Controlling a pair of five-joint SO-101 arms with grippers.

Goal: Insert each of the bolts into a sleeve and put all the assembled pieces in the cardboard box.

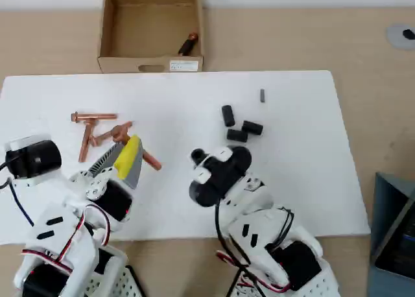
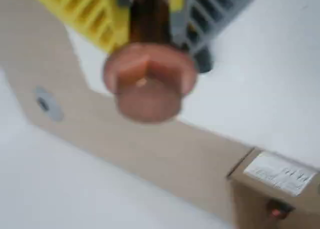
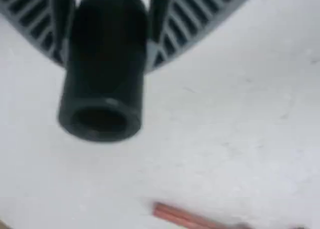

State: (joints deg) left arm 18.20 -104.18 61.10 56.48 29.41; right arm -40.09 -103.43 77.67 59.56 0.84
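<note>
Low over the white sheet [image 1: 298, 180], left of centre: left claw [image 1: 123, 155] clenched on a copper bolt [image 2: 149, 81], shank pinched between the yellow and grey fingers [image 2: 85, 14], flanged head facing the wrist camera, one copper end jutting toward the other arm. Just to the right, near but apart: right claw [image 3: 106, 29] clamped round a black sleeve [image 3: 102, 79], open bore showing at its free end. Probably the mating step; calls for bringing bolt axis and sleeve bore onto one line before any push, with the gap of bare sheet between them to close. Beyond the left claw, loose bolts [image 1: 94, 117] in a heap; beyond the right, three loose sleeves [image 1: 237, 135] close together. Farther back on the tan table [image 1: 363, 44], off the sheet: cardboard box [image 1: 107, 31], one assembled piece [image 1: 188, 44] leaning in its right-hand corner.
</note>
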